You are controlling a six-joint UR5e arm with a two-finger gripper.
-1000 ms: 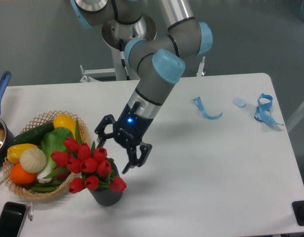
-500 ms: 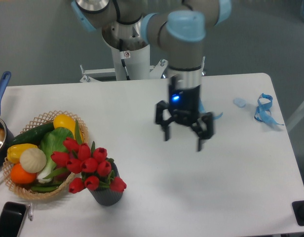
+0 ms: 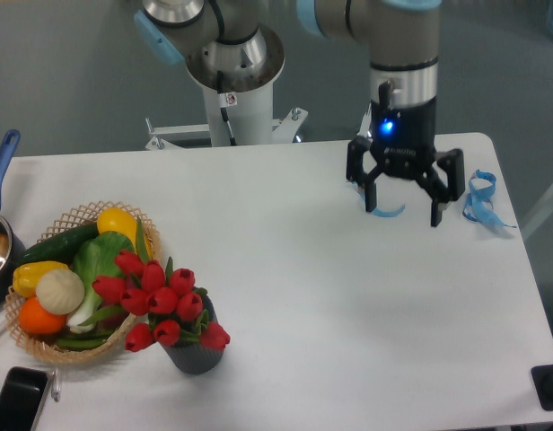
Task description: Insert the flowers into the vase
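The flowers (image 3: 162, 302), a bunch of red tulip buds with green leaves, stand upright in the vase (image 3: 195, 356), a small dark grey vessel near the table's front left. Only the vase's lower body shows below the blooms. My gripper (image 3: 402, 214) hangs far away over the table's back right, fingers pointing down and spread apart, open with nothing between them.
A wicker basket (image 3: 41, 346) of vegetables sits just left of the vase. A pot with a blue handle (image 3: 2, 162) and a dark phone (image 3: 16, 399) are at the left edge. Blue ribbon scraps (image 3: 478, 199) lie near the gripper at back right.
The open gripper has moved away from the flowers, travelling right and toward the back of the table. The flowers stay standing in the vase.
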